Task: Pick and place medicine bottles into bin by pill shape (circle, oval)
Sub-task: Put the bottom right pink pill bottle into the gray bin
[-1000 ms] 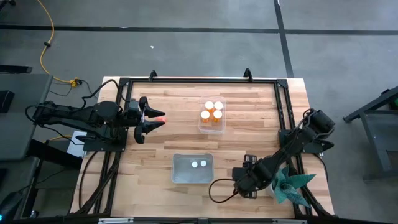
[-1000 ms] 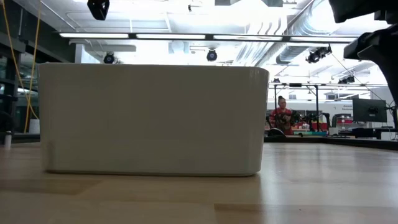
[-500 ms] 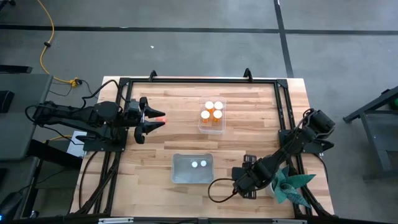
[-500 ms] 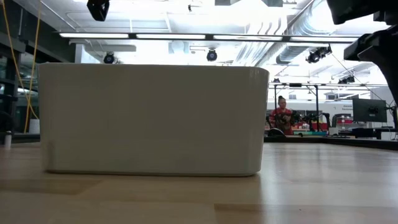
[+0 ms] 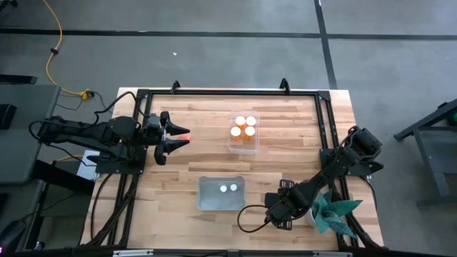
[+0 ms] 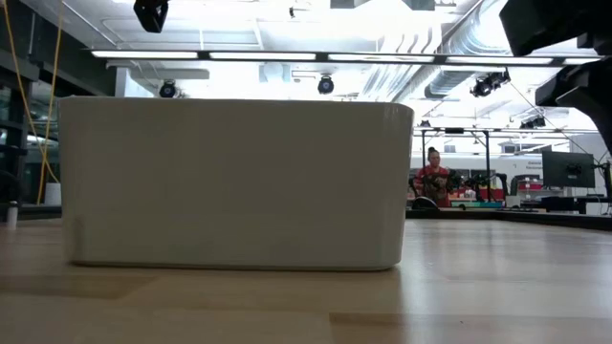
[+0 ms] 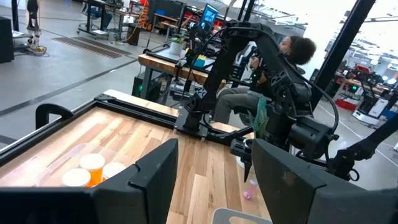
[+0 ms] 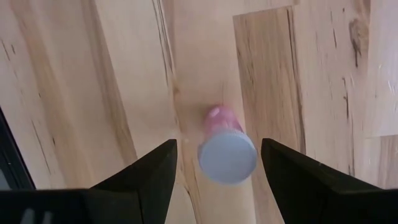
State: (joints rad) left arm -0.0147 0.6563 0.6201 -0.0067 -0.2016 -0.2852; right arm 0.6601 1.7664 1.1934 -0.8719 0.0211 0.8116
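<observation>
Around: teal cloth [image 5: 332, 214] is seen beside right gripper [image 8: 214, 163], fingers spread above pink bottle [image 8: 225, 147].
Left gripper [image 5: 180, 138]: fingers spread, nothing pinched.
Hidden: low view is blocked by white bin [image 6: 234, 182].

Overhead camera looking straight down, low camera facing the near bin [image 6: 234, 182] closely, wrist cameras looking past fingers.
</observation>
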